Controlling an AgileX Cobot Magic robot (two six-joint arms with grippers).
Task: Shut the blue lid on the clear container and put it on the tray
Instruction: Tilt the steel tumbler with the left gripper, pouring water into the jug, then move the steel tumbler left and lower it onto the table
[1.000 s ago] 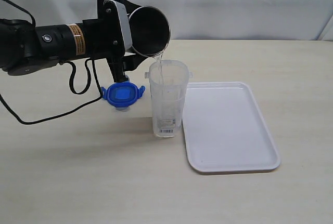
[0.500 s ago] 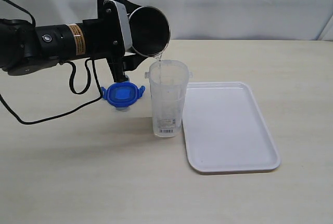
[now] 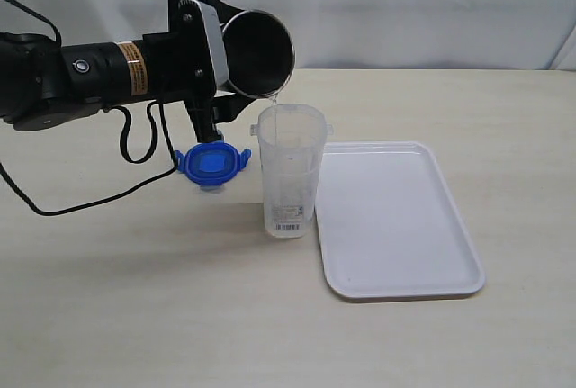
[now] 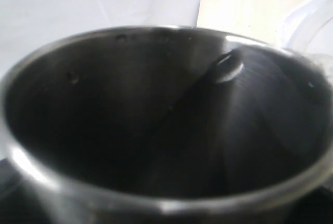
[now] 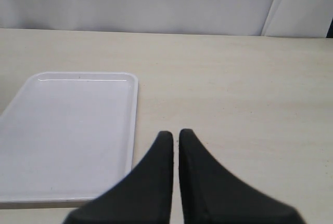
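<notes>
Your left gripper (image 3: 219, 50) is clamped on the grey metal cup (image 3: 258, 53). The cup is tipped on its side in the air, with its lip just above the mouth of the clear container (image 3: 290, 176). A thin thread of water (image 3: 275, 104) runs from the lip down into it. The container stands upright on the table (image 3: 135, 298), lid off, barcode label near its base. It sits just beside the tray (image 3: 400, 294), on the tray's left edge in the exterior view; can't tell if they touch. The blue lid (image 3: 212, 164) lies flat on the table, near the container's other side, under the left arm. The left wrist view shows mostly the cup's dark inside. Your right gripper (image 5: 176, 136) has its fingers pressed together on nothing, over bare table beside the tray.
</notes>
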